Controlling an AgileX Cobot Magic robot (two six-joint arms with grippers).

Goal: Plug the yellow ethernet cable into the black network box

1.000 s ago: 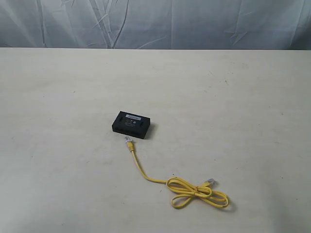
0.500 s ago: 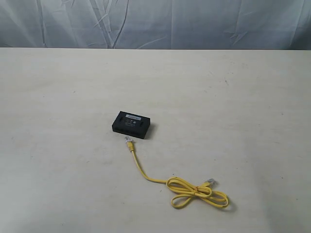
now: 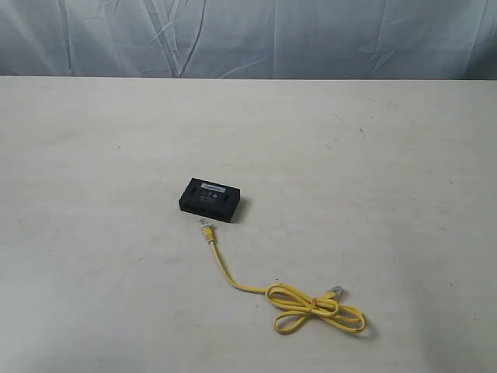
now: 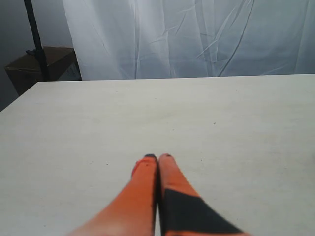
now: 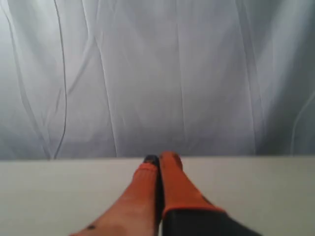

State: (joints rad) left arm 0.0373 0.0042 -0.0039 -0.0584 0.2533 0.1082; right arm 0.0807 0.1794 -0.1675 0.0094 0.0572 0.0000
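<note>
The box (image 3: pixel 209 200) lies flat on the table (image 3: pixel 93 155) just left of centre in the exterior frame. The cable (image 3: pixel 311 305) has its plug (image 3: pixel 204 224) on the table just below the box, close to it but not in it. From there the cable runs to the lower right, where it is bundled in a figure-eight beside the other plug (image 3: pixel 337 292). The left gripper (image 4: pixel 158 157) and right gripper (image 5: pixel 158 158) each hang over bare table with orange fingers pressed together on nothing
</note>
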